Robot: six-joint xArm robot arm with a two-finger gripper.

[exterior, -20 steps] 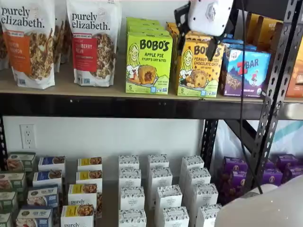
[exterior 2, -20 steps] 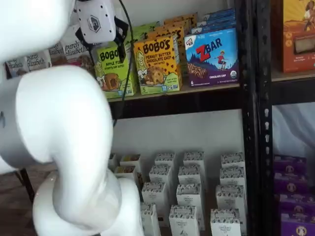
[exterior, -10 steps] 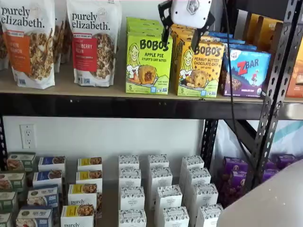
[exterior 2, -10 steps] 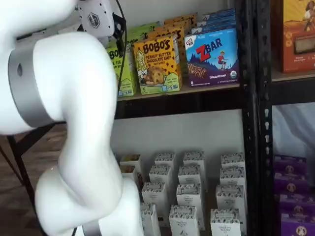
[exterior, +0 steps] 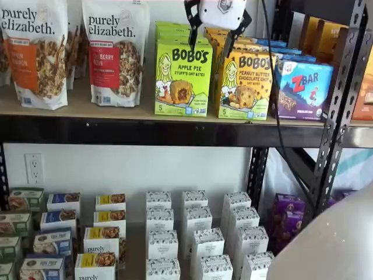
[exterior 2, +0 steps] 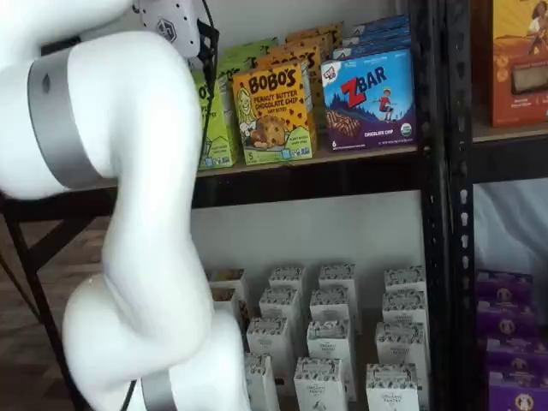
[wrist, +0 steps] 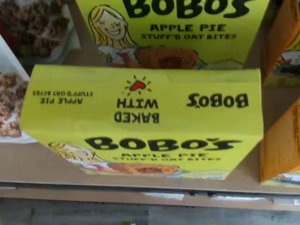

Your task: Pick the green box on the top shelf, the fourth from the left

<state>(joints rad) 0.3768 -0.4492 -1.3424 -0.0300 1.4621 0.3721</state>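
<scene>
The gripper [exterior: 210, 39] hangs with its two black fingers [exterior: 192, 36] spread wide apart, holding nothing. The green box [exterior: 183, 77] stands on the top shelf [exterior: 116, 131] just below them, its top edge not yet between the finger tips. In the other shelf view the big white arm [exterior 2: 111, 171] hides most of the green box [exterior 2: 212, 128], and the fingers are hard to make out.

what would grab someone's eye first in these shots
The lime green box stands out on the top shelf, with the gripper just above it, fingers apart. In a shelf view the big white arm fills the left side, hiding most of that box.
</scene>
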